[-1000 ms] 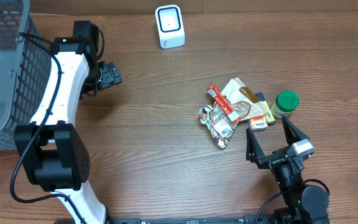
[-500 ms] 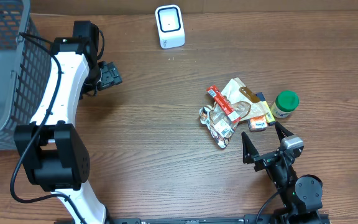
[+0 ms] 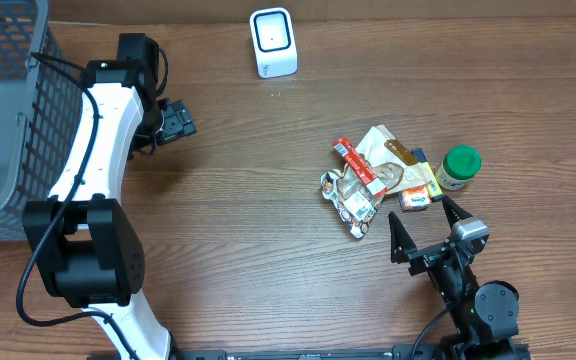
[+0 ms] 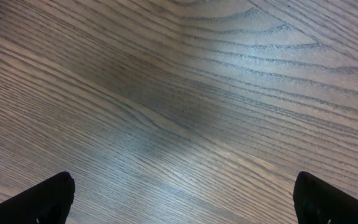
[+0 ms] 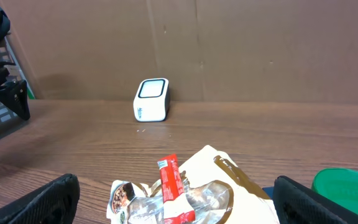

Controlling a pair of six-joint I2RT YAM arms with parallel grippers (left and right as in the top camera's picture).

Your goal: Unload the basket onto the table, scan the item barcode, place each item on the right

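Note:
A heap of items lies right of centre on the table: a red packet [image 3: 358,166] [image 5: 174,190], a cream pouch [image 3: 383,150] [image 5: 241,180], a clear snack bag [image 3: 351,200], a small yellow-orange box [image 3: 420,192] and a green-lidded jar [image 3: 459,166] [image 5: 347,186]. The white barcode scanner [image 3: 273,42] [image 5: 151,99] stands at the far edge. My right gripper [image 3: 426,225] [image 5: 176,185] is open just in front of the heap, facing it, holding nothing. My left gripper [image 3: 180,120] [image 4: 182,190] is open over bare wood at the far left, far from the items.
A grey wire basket [image 3: 8,110] fills the far left corner, beside the left arm. A brown cardboard wall [image 5: 229,43] backs the table behind the scanner. Bare wood [image 3: 258,200] lies between the left gripper and the heap.
The right arm shifted a little to the left and turned slightly early in the second, then held still. The left arm and the items have not moved.

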